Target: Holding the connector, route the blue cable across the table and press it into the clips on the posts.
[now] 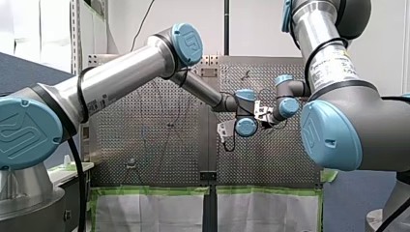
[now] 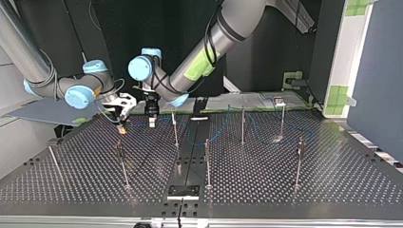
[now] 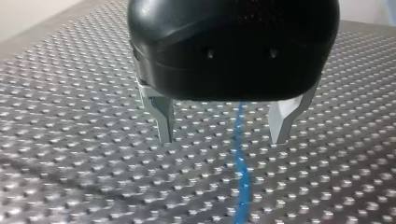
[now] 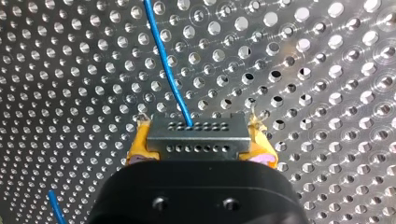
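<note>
My right gripper (image 4: 198, 140) points down at the perforated table (image 4: 327, 70), its yellow pads (image 4: 140, 144) clamped on the ends of the grey connector (image 4: 197, 133); the blue cable (image 4: 168, 70) leaves the connector and runs off across the table. My left gripper (image 3: 223, 135) hangs close beside it, also pointing down, with its metal fingers (image 3: 163, 123) spread wide and holding nothing, astride the cable; the tips seem just clear of the surface, though that is hard to judge. A post stands close to each of them.
</note>
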